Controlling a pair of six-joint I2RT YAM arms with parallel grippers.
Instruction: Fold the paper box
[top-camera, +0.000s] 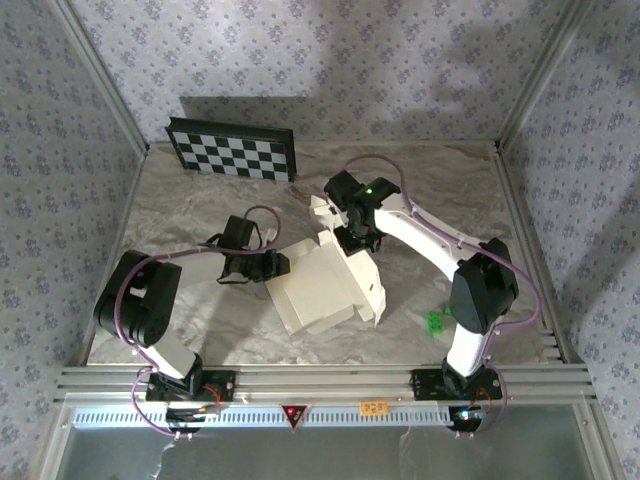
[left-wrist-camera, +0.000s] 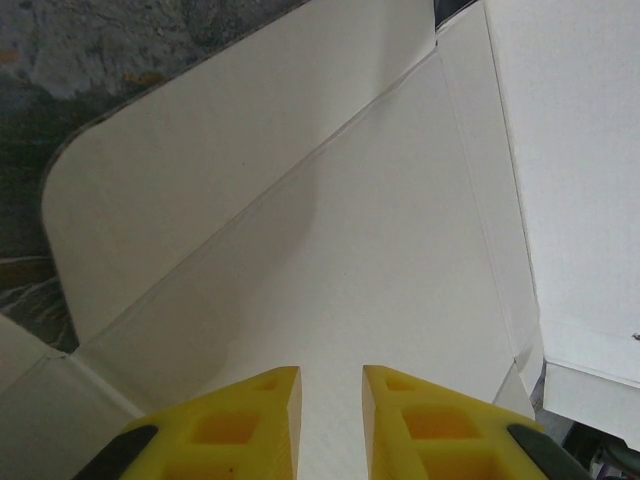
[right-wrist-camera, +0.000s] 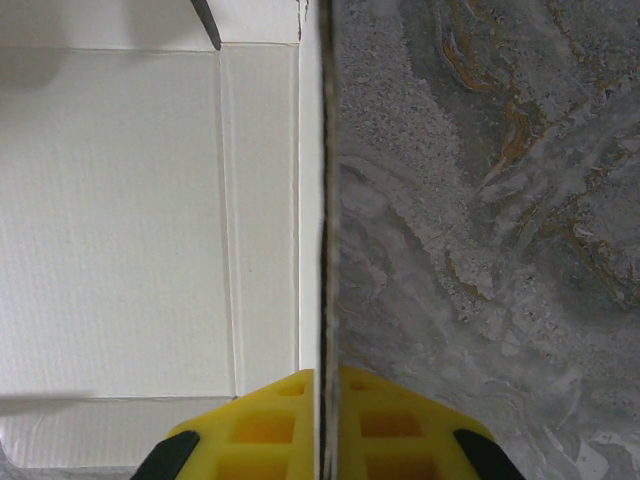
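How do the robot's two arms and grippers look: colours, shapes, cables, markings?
The left arm and right arm have white links and black joints, with purple cables looping along them. A green light glows on the right wrist. The left gripper and right gripper have yellow wedge fingers with square recesses.

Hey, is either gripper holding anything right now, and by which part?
The right gripper pinches the paper box by the thin edge of one panel. The left gripper, fingers apart above a panel, holds nothing.
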